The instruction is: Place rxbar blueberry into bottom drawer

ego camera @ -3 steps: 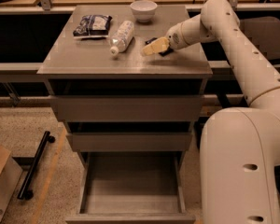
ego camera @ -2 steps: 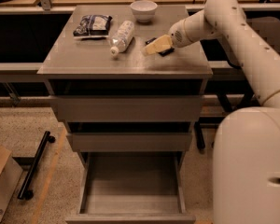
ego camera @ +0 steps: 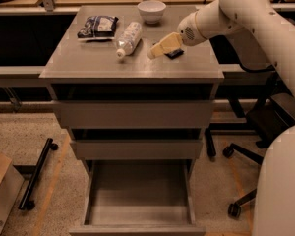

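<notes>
The rxbar blueberry (ego camera: 176,54), a small dark flat wrapper, lies on the cabinet top (ego camera: 88,63) near its right side. My gripper (ego camera: 160,48) hangs low over the top, reaching in from the right, with its tan tip just left of the bar and partly covering it. The bottom drawer (ego camera: 137,227) is pulled out and open below, and its grey tray holds nothing.
A dark-and-white crinkly bag (ego camera: 98,27), a plastic bottle lying on its side (ego camera: 128,38) and a white bowl (ego camera: 151,10) sit on the cabinet top left of the gripper. The two upper drawers are shut. An office chair (ego camera: 265,127) stands to the right, and a cardboard box (ego camera: 2,191) at the lower left.
My gripper has shifted slightly to the left over the cabinet top, and my body has slid toward the right edge of the view. The bag, bottle and bowl have not moved.
</notes>
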Tool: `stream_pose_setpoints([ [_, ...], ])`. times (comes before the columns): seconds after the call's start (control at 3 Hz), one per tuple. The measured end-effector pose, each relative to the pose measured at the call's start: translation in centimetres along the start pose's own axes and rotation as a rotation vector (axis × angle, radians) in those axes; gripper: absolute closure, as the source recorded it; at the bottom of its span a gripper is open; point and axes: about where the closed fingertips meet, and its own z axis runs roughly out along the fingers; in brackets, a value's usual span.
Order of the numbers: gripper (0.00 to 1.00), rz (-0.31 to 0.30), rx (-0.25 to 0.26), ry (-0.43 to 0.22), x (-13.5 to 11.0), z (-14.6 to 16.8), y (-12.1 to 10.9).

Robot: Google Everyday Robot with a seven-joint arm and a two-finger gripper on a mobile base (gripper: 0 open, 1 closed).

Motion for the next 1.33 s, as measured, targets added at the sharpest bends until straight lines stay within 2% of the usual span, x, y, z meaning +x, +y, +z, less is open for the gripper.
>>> stream_pose_setpoints([
  [0.33,0.00,0.001,0.003,0.015,0.4,0.2,-0.5],
  [1.33,0.00,0.049,-0.002,-0.001,2.0,2.8,-5.7],
])
